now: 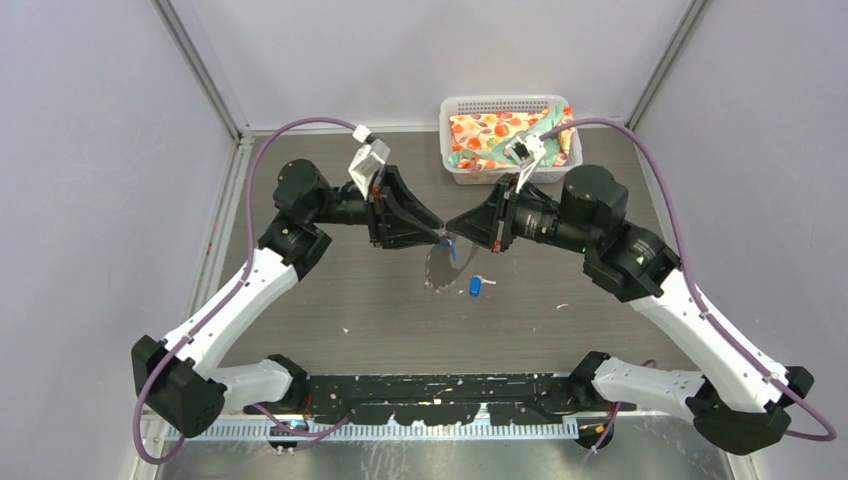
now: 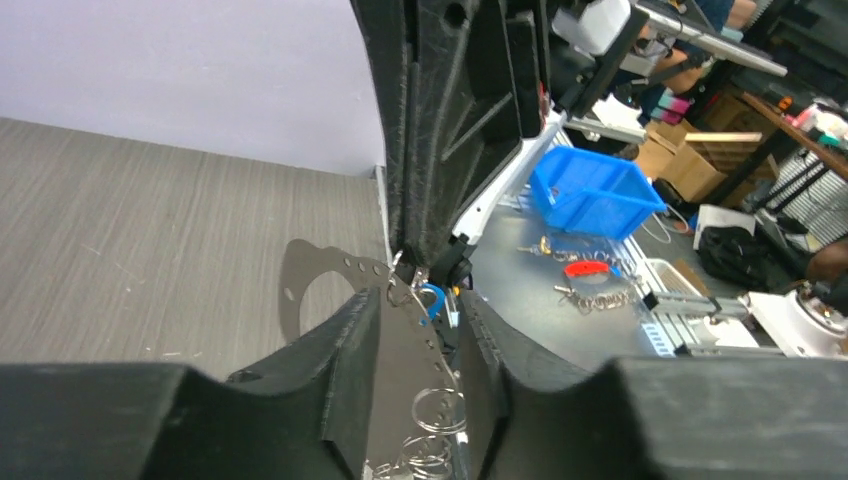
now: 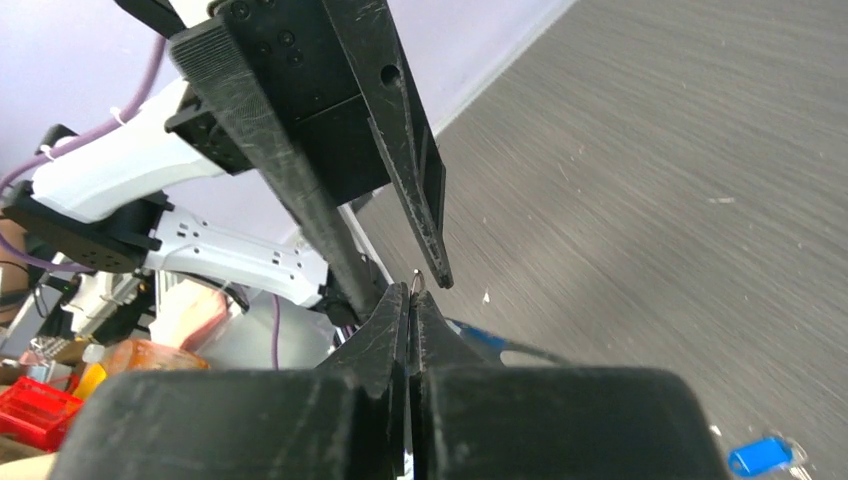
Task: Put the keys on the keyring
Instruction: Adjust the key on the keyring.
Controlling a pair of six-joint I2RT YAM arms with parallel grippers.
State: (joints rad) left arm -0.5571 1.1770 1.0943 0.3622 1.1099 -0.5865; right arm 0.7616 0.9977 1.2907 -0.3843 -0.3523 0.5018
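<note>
The keyring (image 1: 432, 270), a thin grey loop with small holes along its edge, hangs tilted under the two meeting grippers. My right gripper (image 1: 455, 230) (image 3: 412, 295) is shut on its upper edge, and a small silver wire loop pokes out at the tips. One blue-headed key (image 1: 452, 244) (image 2: 433, 298) (image 3: 480, 335) hangs beside that grip. My left gripper (image 1: 438, 235) (image 2: 418, 305) is open, its jaws apart with the keyring (image 2: 292, 285) passing between them. The other key (image 1: 475, 285) (image 3: 757, 455) lies on the table just right of the keyring.
A white basket (image 1: 505, 135) holding a flower-patterned cloth stands at the back right, behind the right arm. Grey walls and metal posts close in the table on three sides. Loose wire rings (image 2: 440, 410) show low between my left fingers.
</note>
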